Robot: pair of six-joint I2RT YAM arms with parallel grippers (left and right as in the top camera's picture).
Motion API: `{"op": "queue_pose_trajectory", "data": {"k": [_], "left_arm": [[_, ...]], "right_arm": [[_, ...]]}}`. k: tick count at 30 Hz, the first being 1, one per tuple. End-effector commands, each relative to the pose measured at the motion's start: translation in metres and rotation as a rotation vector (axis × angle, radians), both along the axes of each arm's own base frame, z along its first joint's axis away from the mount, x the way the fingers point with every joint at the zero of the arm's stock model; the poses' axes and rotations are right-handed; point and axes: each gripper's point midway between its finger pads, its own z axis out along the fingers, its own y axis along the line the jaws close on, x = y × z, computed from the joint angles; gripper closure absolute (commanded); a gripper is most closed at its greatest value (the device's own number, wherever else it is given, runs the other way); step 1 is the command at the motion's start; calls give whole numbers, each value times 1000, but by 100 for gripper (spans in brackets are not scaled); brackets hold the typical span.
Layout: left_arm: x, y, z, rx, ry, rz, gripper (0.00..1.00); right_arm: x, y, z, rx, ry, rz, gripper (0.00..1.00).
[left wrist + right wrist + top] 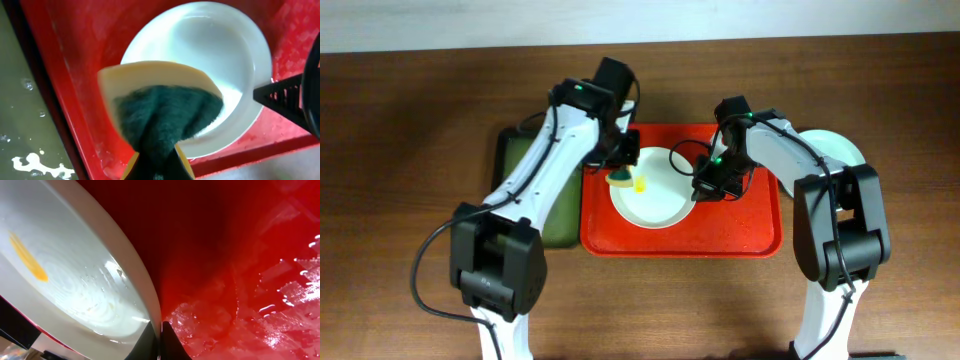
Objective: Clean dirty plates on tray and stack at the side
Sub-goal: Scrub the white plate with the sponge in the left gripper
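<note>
**Left hand** [620, 172]: closed on a sponge [165, 110], which has a yellow body and a dark green scouring face. The sponge sticks out past the fingertips, over the left rim of the white plate. Whether it touches the plate cannot be told.

**Right hand** [705, 187]: narrow, clamped on the rim of the white plate, with 1 finger on each side of the edge. The rim runs straight into the grip in the right wrist view.

**White plate** [655, 205]: 1 item, round and shallow, on the red tray. It lies between the 2 hands, partly below the left hand, with its right edge in the right hand. Its inner surface is wet and glossy.

**Yellow smear** [28, 255]: 1 streak on the plate's inner surface, well away from the right hand's grip point.

**Red tray** [750, 230]: rectangular with a raised rim, beneath both hands. Its floor beside the right hand is wet with droplets.

**Pale blue-green plate** [840, 150]: on the table [410, 120], outside the red tray, to the right of the right hand and partly hidden by that arm.

**Dark green tray** [520, 160]: on the outer side of the left hand, just beside the red tray's edge. Wet patches and foam show on its surface.
</note>
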Motion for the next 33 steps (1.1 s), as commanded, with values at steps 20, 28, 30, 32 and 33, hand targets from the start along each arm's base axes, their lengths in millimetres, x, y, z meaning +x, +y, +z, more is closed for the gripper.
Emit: {"op": "queue_pose_trajectory", "data": {"k": [20, 28, 30, 32, 33], "left_arm": [[6, 3, -125, 213, 137, 27, 100], [-28, -34, -140, -7, 311, -108, 100], [-6, -23, -113, -40, 244, -69, 100], [12, -15, -68, -88, 141, -43, 100], [16, -12, -51, -102, 103, -37, 100]], "right_arm": [[-4, 13, -4, -36, -97, 197, 96], [-4, 13, -4, -35, -97, 197, 95], [-4, 13, -4, -35, -97, 196, 95], [-4, 13, -4, -35, -98, 196, 94], [-4, 13, -4, -35, -98, 196, 94]]}}
